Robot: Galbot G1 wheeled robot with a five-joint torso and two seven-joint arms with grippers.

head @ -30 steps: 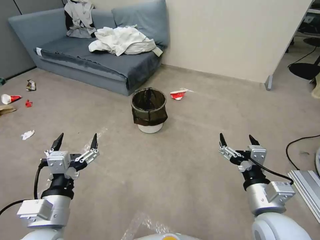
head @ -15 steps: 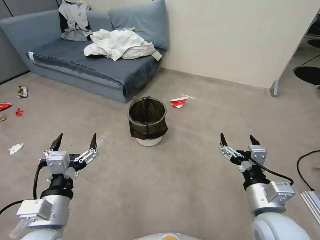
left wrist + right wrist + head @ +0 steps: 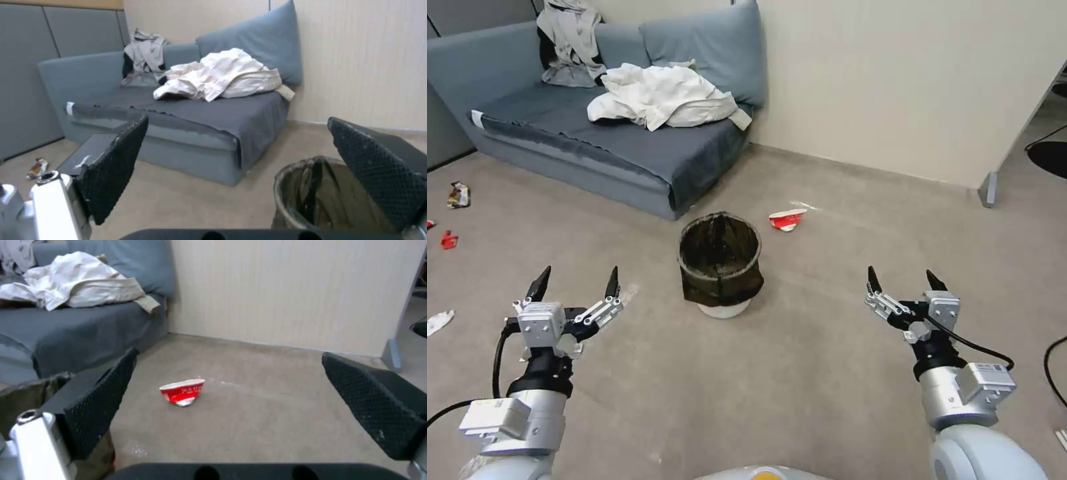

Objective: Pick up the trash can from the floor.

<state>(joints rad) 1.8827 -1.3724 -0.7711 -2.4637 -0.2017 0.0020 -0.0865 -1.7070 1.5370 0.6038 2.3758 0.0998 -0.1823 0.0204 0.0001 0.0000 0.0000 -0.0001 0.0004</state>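
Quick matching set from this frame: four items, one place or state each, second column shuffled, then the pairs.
Items:
1. trash can
2. crushed red cup
3. white garment
4. left pincer

Place or state:
A. heaped on the grey sofa seat
B. open, held above the floor, short of the bin on the robot's left
C. lying on its side beyond the bin, nearer the wall
D. upright on the floor, dark bag folded over its rim

Pairs: 1-D, 2-C, 3-A, 4-B
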